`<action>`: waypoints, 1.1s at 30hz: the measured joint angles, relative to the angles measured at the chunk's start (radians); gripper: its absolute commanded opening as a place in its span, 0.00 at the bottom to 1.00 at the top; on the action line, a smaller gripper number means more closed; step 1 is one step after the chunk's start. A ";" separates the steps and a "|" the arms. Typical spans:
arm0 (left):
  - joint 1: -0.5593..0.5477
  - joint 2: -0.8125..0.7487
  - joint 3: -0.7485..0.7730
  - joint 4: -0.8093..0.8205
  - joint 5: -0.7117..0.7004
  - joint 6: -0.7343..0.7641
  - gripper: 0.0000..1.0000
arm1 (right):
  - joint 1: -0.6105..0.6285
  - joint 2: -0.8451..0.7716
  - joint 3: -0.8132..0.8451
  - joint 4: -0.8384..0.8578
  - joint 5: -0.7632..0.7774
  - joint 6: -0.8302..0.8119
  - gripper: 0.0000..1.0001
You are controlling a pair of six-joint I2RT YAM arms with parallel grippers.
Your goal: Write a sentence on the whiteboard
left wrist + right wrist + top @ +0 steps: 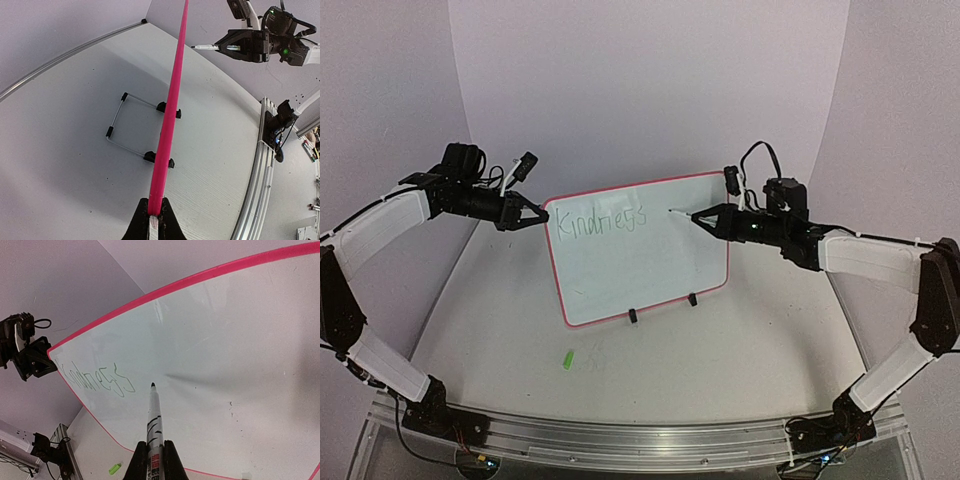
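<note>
While the whiteboard is propped at a backward tilt on its wire stand near the middle of the table, it is gripped at its upper left corner by the left gripper. In the left wrist view the 2 fingers are seen pressed together on the pink rim, which runs edge-on straight up from between them. The board's lower edge is held by 2 black clips.

Of the sentence, only 1 green word, reading about "Kindness", is seen. It is written in 1 line along the upper left part of the board.

A marker is pinched by the right gripper, its jaws closed on the barrel. The dark tip is pointed at the board just to the right of the last letter, level with the written line. Whether the tip is touching the surface cannot be told.

A small green cap is seen lying on the table in front of the board's lower left corner, well apart from both arms.
</note>
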 measured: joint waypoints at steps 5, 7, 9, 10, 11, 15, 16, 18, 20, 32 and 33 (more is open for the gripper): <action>0.000 0.000 0.000 0.000 -0.004 0.000 0.00 | 0.000 0.025 0.027 0.001 0.001 -0.001 0.00; 0.000 0.000 0.000 0.000 -0.004 0.000 0.00 | 0.000 0.032 0.034 0.001 0.002 -0.001 0.00; 0.000 0.000 0.000 0.000 -0.004 0.000 0.00 | 0.000 0.041 0.043 0.003 0.005 -0.001 0.00; 0.000 0.000 0.000 0.000 -0.004 0.000 0.00 | 0.000 0.045 0.045 0.005 0.008 -0.001 0.00; 0.000 0.000 0.000 0.000 -0.005 0.000 0.00 | 0.000 0.049 0.046 0.005 0.013 -0.001 0.00; 0.000 0.000 0.000 0.000 -0.005 0.000 0.00 | 0.000 0.054 0.046 0.005 0.024 0.000 0.00; 0.000 0.000 0.000 0.000 -0.005 0.000 0.00 | 0.000 0.054 0.046 0.005 0.027 0.000 0.00; 0.000 0.000 0.000 0.000 -0.005 0.000 0.00 | 0.000 0.054 0.046 0.005 0.029 0.000 0.00; 0.000 0.000 0.000 0.000 -0.005 -0.001 0.00 | 0.000 0.054 0.045 0.006 0.031 0.001 0.00; 0.000 0.000 0.000 0.000 -0.005 -0.001 0.00 | 0.000 0.054 -0.001 0.013 0.030 0.012 0.00; 0.000 0.000 0.000 0.000 -0.005 -0.001 0.00 | 0.000 0.054 -0.001 0.013 0.030 0.012 0.00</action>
